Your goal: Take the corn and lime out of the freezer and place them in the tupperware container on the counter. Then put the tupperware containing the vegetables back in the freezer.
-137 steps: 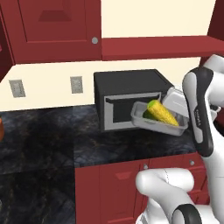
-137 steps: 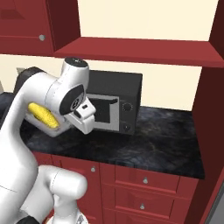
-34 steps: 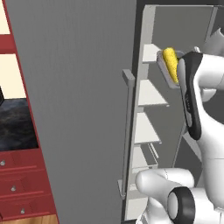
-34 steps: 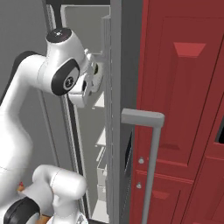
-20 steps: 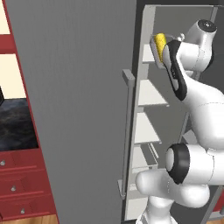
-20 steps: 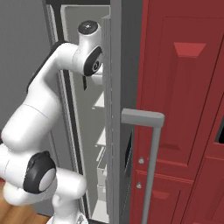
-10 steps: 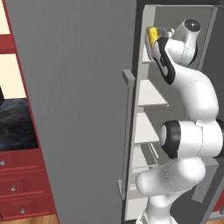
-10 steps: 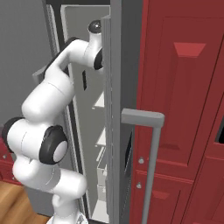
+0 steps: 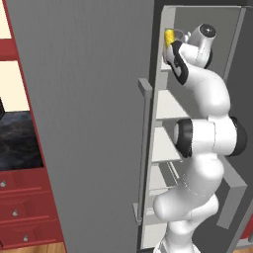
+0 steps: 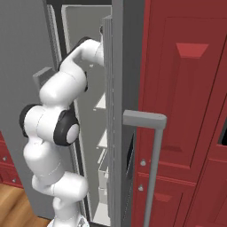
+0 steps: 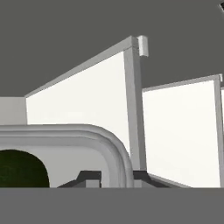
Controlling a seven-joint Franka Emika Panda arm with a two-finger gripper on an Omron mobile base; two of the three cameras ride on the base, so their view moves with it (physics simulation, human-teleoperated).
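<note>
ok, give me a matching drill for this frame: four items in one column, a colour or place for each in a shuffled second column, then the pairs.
Items
1. corn
2. lime
3. freezer door
4. tupperware container

Colour or place
A. flat grey panel with a long vertical bar handle, swung open
B. pale grey rounded rim close to the hand camera
C. dark green, inside the rimmed tray at lower left of the hand view
D. bright yellow, high up at the top freezer shelf beside the wrist

Pairs: 1-D, 2-C, 3-A, 4-B
</note>
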